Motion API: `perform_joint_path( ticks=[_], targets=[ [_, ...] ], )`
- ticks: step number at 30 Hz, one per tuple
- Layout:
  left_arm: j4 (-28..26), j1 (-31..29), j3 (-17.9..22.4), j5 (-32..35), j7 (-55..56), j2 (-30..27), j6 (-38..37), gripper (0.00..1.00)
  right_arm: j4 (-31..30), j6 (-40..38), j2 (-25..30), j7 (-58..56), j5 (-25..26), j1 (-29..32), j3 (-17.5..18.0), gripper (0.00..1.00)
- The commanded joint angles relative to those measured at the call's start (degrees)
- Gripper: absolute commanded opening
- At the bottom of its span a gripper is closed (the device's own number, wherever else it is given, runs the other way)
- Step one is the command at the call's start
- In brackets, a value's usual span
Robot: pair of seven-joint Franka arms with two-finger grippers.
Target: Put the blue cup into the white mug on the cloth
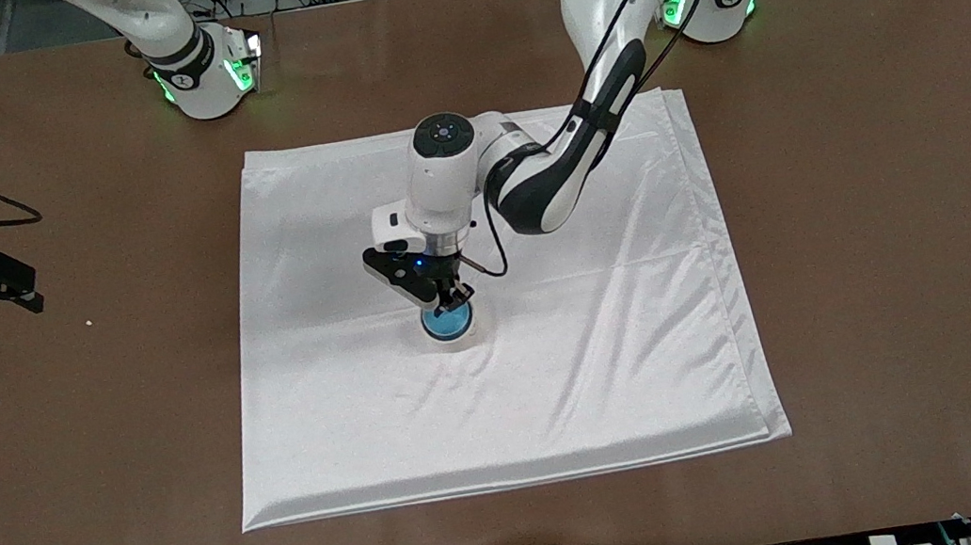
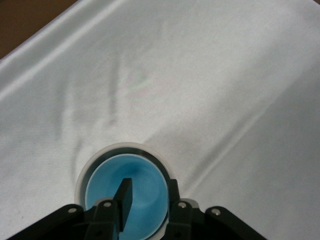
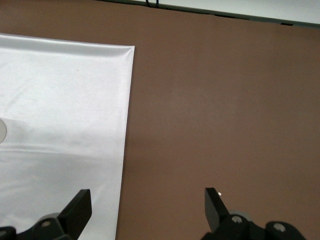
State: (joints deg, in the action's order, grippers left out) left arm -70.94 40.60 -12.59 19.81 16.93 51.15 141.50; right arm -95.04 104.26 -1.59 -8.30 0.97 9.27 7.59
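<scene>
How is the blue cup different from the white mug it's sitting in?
The blue cup is light blue and bright blue inside; the white mug is off-white.
The blue cup is narrower and sits nested inside; the white mug rings it and rests on the cloth.
The left tool is letting go of the blue cup's rim, one finger inside it; the white mug is not gripped.
Both stand upright with round open tops.
The right tool waits open over bare table.
</scene>
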Motion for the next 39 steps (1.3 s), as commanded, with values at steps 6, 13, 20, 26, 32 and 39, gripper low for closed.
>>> perform_joint_path(
  ticks=[6,13,20,26,32,39],
  targets=[
    [0.4,-0.3,0.1,0.4,1.8,-2.0,-0.7,1.00,-1.4,-2.7,4.0,0.7,-0.6,0.4,0.1,1.00],
    [-0.2,-0.6,0.1,0.5,1.9,-6.3,-7.8,1.00,-0.8,-3.5,4.1,0.9,-0.1,0.4,0.1,1.00],
    [-3.8,-2.4,0.1,0.4,1.3,-14.1,-17.2,1.00,2.3,-6.3,4.0,1.6,0.0,0.3,0.1,1.00],
    [-13.1,-6.0,-0.5,-1.5,1.5,-24.1,-18.0,1.00,4.7,-9.1,4.0,1.6,0.1,-0.5,-0.5,1.00],
    [-21.1,-9.0,-0.5,-5.0,1.6,-33.2,-19.2,1.00,4.7,-9.2,3.7,1.6,0.1,-6.5,-6.6,1.00],
    [-26.0,-13.6,-0.5,-12.2,1.6,-41.7,-23.7,1.00,4.8,-9.2,3.6,1.5,-0.4,-5.1,-6.4,1.00]
  ],
)
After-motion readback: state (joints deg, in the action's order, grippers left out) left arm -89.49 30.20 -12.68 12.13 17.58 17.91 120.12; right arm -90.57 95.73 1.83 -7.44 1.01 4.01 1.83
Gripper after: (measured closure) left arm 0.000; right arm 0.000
